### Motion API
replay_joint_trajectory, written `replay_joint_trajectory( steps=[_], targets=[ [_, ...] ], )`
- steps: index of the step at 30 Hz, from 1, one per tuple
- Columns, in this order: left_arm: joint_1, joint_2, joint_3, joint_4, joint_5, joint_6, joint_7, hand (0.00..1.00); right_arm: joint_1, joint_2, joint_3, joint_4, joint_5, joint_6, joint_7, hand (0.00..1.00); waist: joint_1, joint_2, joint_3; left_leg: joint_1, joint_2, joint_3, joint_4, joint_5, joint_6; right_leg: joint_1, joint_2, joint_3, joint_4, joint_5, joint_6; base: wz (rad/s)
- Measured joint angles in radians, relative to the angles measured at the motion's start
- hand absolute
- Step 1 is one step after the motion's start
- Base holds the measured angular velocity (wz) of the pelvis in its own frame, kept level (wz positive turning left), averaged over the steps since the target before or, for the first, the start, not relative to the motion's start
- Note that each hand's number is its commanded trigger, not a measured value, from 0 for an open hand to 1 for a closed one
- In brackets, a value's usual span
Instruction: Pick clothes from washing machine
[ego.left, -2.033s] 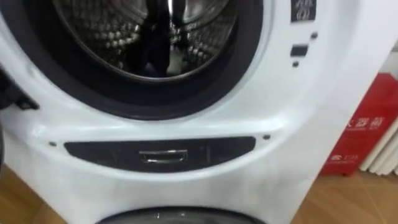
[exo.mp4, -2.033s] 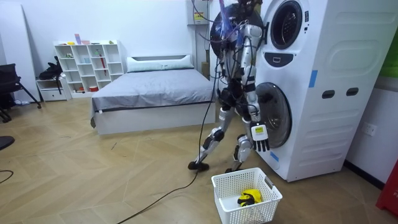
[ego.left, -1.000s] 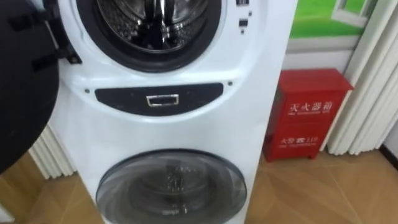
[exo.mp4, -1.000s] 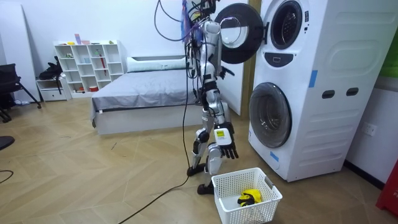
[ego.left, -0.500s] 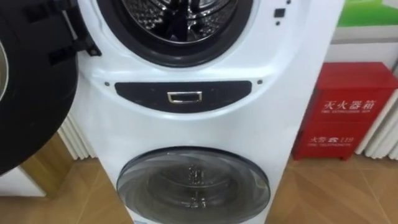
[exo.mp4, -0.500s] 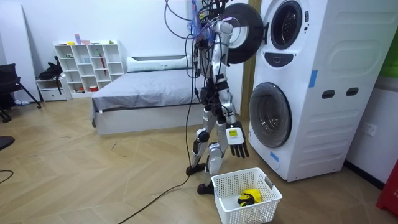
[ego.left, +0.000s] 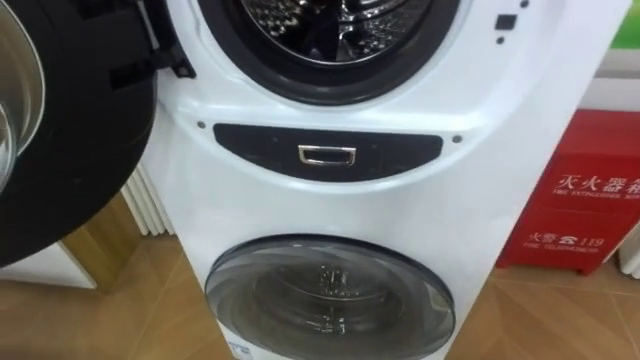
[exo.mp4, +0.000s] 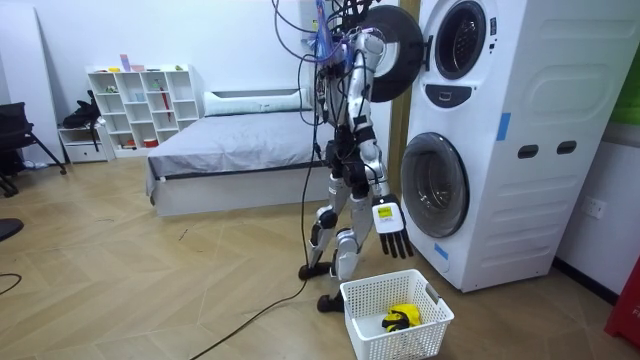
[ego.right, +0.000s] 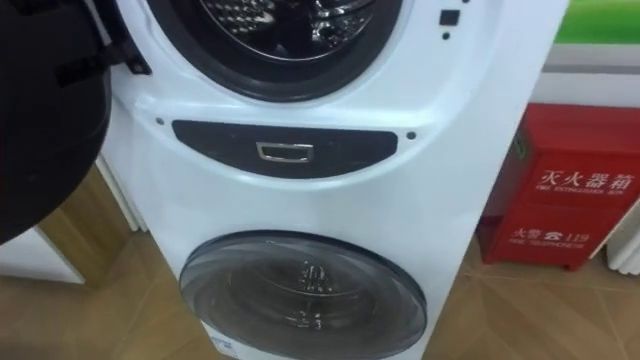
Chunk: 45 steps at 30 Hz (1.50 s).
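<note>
White washing machine (ego.left: 400, 200), perforated steel drum (ego.left: 345, 20)

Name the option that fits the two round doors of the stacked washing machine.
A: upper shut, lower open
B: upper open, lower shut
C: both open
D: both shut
B: the upper door is swung out to the left, baring the drum, while the lower door lies shut.
</note>
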Motion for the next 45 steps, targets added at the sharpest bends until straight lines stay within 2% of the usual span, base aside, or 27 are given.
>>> replay_joint_trajectory(
  steps=[1,3,11,12,13,14,15,16,17,18,19,20,21,23,26,28,29,30,31,34,38,40,41,42,43,44,45],
  targets=[
    [0.0,0.023,0.0,0.0,0.004,0.015,0.0,0.0,0.012,0.0,-0.006,-0.007,-0.019,0.0,-0.013,0.0,0.006,0.0,0.0,0.0,0.0,-0.024,0.0,0.0,0.0,0.002,0.001,-0.001,-0.002,0.001,0.0,0.0],
    [0.0,0.045,0.0,0.0,0.009,0.024,0.0,0.0,0.023,0.0,-0.006,-0.011,-0.033,-0.002,-0.033,0.0,0.008,0.0,0.0,-0.003,0.0,-0.033,0.0,0.0,0.0,0.003,0.001,-0.001,-0.001,0.001,0.0,0.16],
    [-0.001,0.101,0.0,0.003,0.074,0.026,-0.001,0.0,0.022,-0.001,-0.006,-0.013,-0.039,-0.006,-0.08,0.0,0.009,0.002,0.0005,-0.005,-0.003,-0.054,0.031,0.0,0.0,0.032,-0.005,0.008,0.001,0.002,-0.001,0.2],
    [-0.003,0.117,0.001,0.026,0.072,0.025,-0.004,0.0,0.021,-0.001,-0.005,-0.016,-0.038,-0.006,-0.086,0.0,0.012,-0.008,0.0039,-0.039,-0.016,-0.047,0.101,-0.001,0.0,0.047,-0.025,0.062,-0.005,0.005,-0.004,0.45],
    [-0.034,0.131,-0.004,0.073,0.052,0.025,-0.008,0.0,0.024,-0.003,-0.009,-0.023,-0.03,-0.007,-0.091,0.0,0.006,-0.031,0.0045,-0.123,-0.058,-0.059,0.139,-0.024,0.004,0.058,-0.069,0.171,-0.022,0.006,-0.003,0.69],
    [-0.07,0.131,-0.004,0.098,0.044,0.025,-0.008,0.0,0.033,-0.008,-0.024,-0.024,-0.028,-0.011,-0.093,0.0,0.003,-0.033,0.0012,-0.169,-0.074,-0.067,0.093,-0.005,0.01,0.048,-0.079,0.187,-0.017,0.004,-0.001,0.81],
    [-0.123,0.153,0.004,0.132,0.045,0.02,-0.004,0.0,0.034,-0.019,-0.056,-0.009,-0.027,-0.009,-0.103,0.0,0.027,-0.028,-0.0004,-0.213,-0.079,-0.02,0.048,0.092,0.043,0.013,-0.097,0.176,0.022,-0.016,0.028,0.2],
    [-0.13,0.202,0.038,0.159,0.046,0.001,0.009,0.0,0.034,-0.028,-0.054,-0.008,-0.027,-0.005,-0.107,0.0,0.056,-0.024,-0.001,-0.199,-0.084,0.024,0.051,0.1,0.052,-0.001,-0.102,0.132,0.03,-0.031,0.054,-0.21],
    [-0.134,0.227,0.062,0.164,0.045,-0.009,0.021,0.0,0.033,-0.029,-0.053,-0.01,-0.027,-0.006,-0.104,0.0,0.066,-0.021,-0.0007,-0.187,-0.083,0.022,0.054,0.1,0.052,-0.001,-0.097,0.117,0.026,-0.034,0.052,-0.53],
    [-0.159,0.272,0.096,0.186,0.046,-0.038,0.045,0.0,0.032,-0.035,-0.038,-0.008,-0.027,-0.007,-0.103,0.0,0.07,-0.009,0.0002,-0.157,-0.076,-0.013,0.052,0.1,0.052,-0.001,-0.073,0.105,0.001,-0.028,0.044,-0.22],
    [-0.206,0.32,0.103,0.225,0.045,-0.075,0.055,0.0,0.032,-0.04,-0.031,-0.007,-0.025,-0.004,-0.106,0.0,0.067,-0.007,0.0012,-0.127,-0.078,-0.026,0.044,0.1,0.052,-0.021,-0.056,0.089,-0.037,0.027,0.031,-0.08],
    [-0.22,0.342,0.103,0.249,0.045,-0.094,0.056,0.0,0.034,-0.043,-0.03,-0.009,-0.021,-0.003,-0.11,0.0,0.063,-0.006,0.0008,-0.111,-0.084,-0.024,0.036,0.098,0.05,-0.029,-0.059,0.061,-0.03,0.022,0.013,0.0],
    [-0.237,0.364,0.103,0.29,0.045,-0.117,0.061,0.0,0.042,-0.055,-0.032,-0.008,-0.021,-0.003,-0.117,0.0,0.049,0.0,-0.0097,-0.084,-0.084,-0.019,0.01,0.096,0.047,-0.015,-0.059,0.038,-0.016,0.02,0.01,0.0],
    [-0.277,0.381,0.111,0.328,0.064,-0.124,0.071,0.0,0.044,-0.059,-0.036,-0.004,-0.029,-0.002,-0.118,0.0,0.047,0.017,-0.0121,-0.066,-0.089,0.001,-0.015,0.095,0.045,-0.009,-0.047,0.041,-0.015,0.018,0.008,-0.08],
    [-0.295,0.387,0.158,0.338,0.066,-0.137,0.074,0.0,0.047,-0.049,-0.035,0.008,-0.032,0.001,-0.099,0.0,0.036,0.024,-0.0104,-0.06,-0.085,0.005,-0.024,0.095,0.044,-0.023,-0.041,0.055,0.006,0.006,-0.001,-0.09],
    [-0.324,0.39,0.159,0.347,0.063,-0.149,0.065,0.0,0.06,-0.044,-0.035,0.008,-0.032,0.002,-0.085,0.0,0.029,0.011,-0.0088,-0.05,-0.078,0.007,-0.017,0.08,0.028,-0.024,-0.036,0.064,0.022,-0.016,-0.001,0.0],
    [-0.328,0.39,0.159,0.348,0.063,-0.152,0.06,0.0,0.063,-0.044,-0.035,0.008,-0.032,0.002,-0.081,0.0,0.028,0.011,-0.0075,-0.048,-0.075,0.008,-0.016,0.074,0.029,-0.025,-0.034,0.064,0.025,-0.017,-0.001,-0.05],
    [-0.335,0.392,0.157,0.348,0.059,-0.161,0.053,0.0,0.063,-0.042,-0.032,0.01,-0.027,0.001,-0.079,0.0,0.029,-0.001,-0.0035,-0.044,-0.07,0.009,-0.015,0.068,0.031,-0.027,-0.026,0.065,0.036,-0.019,-0.004,-0.05],
    [-0.348,0.391,0.153,0.348,0.049,-0.168,0.05,0.0,0.062,-0.039,-0.03,0.014,-0.019,0.001,-0.071,0.0,0.027,-0.007,-0.0077,-0.04,-0.068,0.01,-0.014,0.066,0.03,-0.024,-0.023,0.064,0.039,-0.02,-0.006,-0.06],
    [-0.35,0.391,0.079,0.345,0.008,-0.171,0.036,0.0,0.062,-0.039,-0.007,0.014,-0.005,-0.003,-0.063,0.0,0.025,-0.027,-0.0035,-0.035,-0.065,0.006,-0.009,0.06,0.028,-0.009,-0.02,0.057,0.034,-0.016,-0.009,0.02],
    [-0.333,0.365,0.05,0.254,0.024,-0.172,-0.014,0.0,0.051,-0.034,-0.005,0.023,-0.033,-0.003,-0.028,0.0,0.0,-0.027,-0.0026,-0.055,-0.065,-0.02,0.033,0.039,0.034,0.006,-0.024,0.028,0.017,-0.011,-0.007,0.22],
    [-0.29,0.301,0.033,0.081,0.024,-0.175,-0.023,0.0,0.048,-0.032,0.011,0.057,-0.023,-0.001,-0.019,0.0,-0.001,-0.027,-0.0009,-0.063,-0.071,-0.034,0.041,0.036,0.041,0.012,-0.035,0.003,0.019,-0.014,-0.001,0.33],
    [-0.28,0.284,0.045,0.056,0.027,-0.176,-0.016,0.0,0.045,-0.03,0.017,0.06,-0.016,-0.001,-0.017,0.0,-0.001,-0.026,-0.0004,-0.063,-0.073,-0.037,0.038,0.037,0.043,0.011,-0.038,0.001,0.02,-0.014,0.001,0.18],
    [-0.248,0.25,0.064,-0.006,0.025,-0.179,0.0,0.0,0.035,-0.029,0.039,0.07,-0.009,0.0,-0.013,0.0,-0.005,-0.024,0.0012,-0.067,-0.075,-0.042,0.036,0.037,0.046,0.014,-0.041,-0.002,0.018,-0.012,0.005,0.24],
    [-0.219,0.204,0.089,-0.084,0.027,-0.184,0.018,0.0,0.021,-0.029,0.061,0.091,-0.008,0.003,-0.004,0.0,-0.018,-0.023,0.0014,-0.072,-0.077,-0.055,0.041,0.034,0.051,0.019,-0.046,-0.011,0.018,-0.012,0.008,0.27],
    [-0.197,0.174,0.1,-0.133,0.029,-0.185,0.029,0.0,0.015,-0.029,0.076,0.098,-0.007,0.009,-0.003,0.0,-0.022,-0.024,0.002,-0.071,-0.081,-0.062,0.041,0.034,0.055,0.02,-0.051,-0.018,0.02,-0.013,0.01,0.4],
    [-0.153,0.117,0.105,-0.234,0.04,-0.193,0.045,0.0,0.002,-0.03,0.107,0.117,0.003,0.02,0.004,0.0,-0.025,-0.025,0.0029,-0.073,-0.092,-0.076,0.039,0.039,0.064,0.025,-0.061,-0.033,0.021,-0.013,0.018,0.37]
  ],
)
